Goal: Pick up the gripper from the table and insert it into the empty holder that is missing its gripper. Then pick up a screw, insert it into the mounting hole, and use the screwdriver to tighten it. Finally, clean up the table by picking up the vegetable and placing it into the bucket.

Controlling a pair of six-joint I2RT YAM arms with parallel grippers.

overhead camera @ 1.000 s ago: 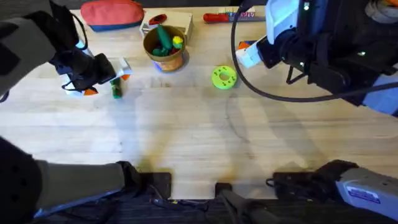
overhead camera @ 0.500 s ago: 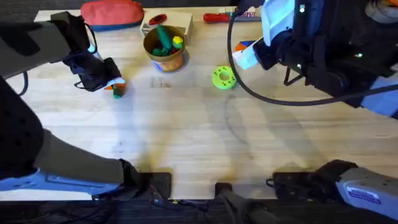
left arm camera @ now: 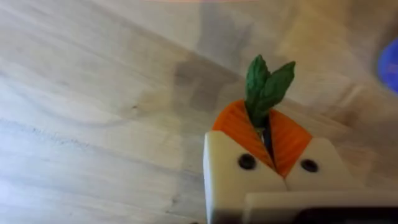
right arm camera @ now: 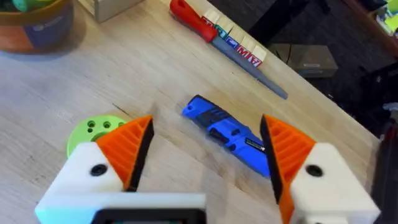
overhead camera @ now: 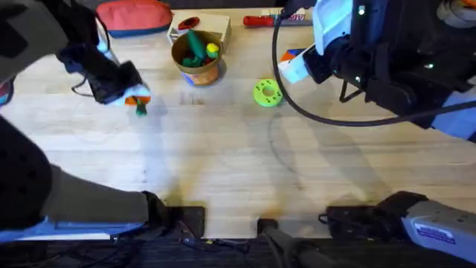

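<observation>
Currently the left end effector [left arm camera: 268, 134] is clamping the vegetable [left arm camera: 266, 87], orange pads pressing together on its lower part while the green tip is sticking out past them over bare table [left arm camera: 93, 93]. From overhead, that left end effector [overhead camera: 132, 98] is hanging to the left of the bucket [overhead camera: 196, 56], with the vegetable [overhead camera: 140, 109] poking out just beneath it; whether it is touching the wood, cannot tell.

The bucket is standing near the table's far edge, holding green and yellow toys, with a red pouch [overhead camera: 134, 15] lying further left of it. A lime-green disc [overhead camera: 267, 92] is sitting to the right of the bucket, nearer the camera.

The right end effector [right arm camera: 208, 152] is hovering with its orange pads wide apart, gripping nothing. Between and beyond them a utility knife [right arm camera: 227, 132] is lying flat on the table, with the lime-green disc [right arm camera: 93, 130] just beside one pad. A red-handled file [right arm camera: 214, 34] is lying further back, well right of the bucket [right arm camera: 34, 25].
</observation>
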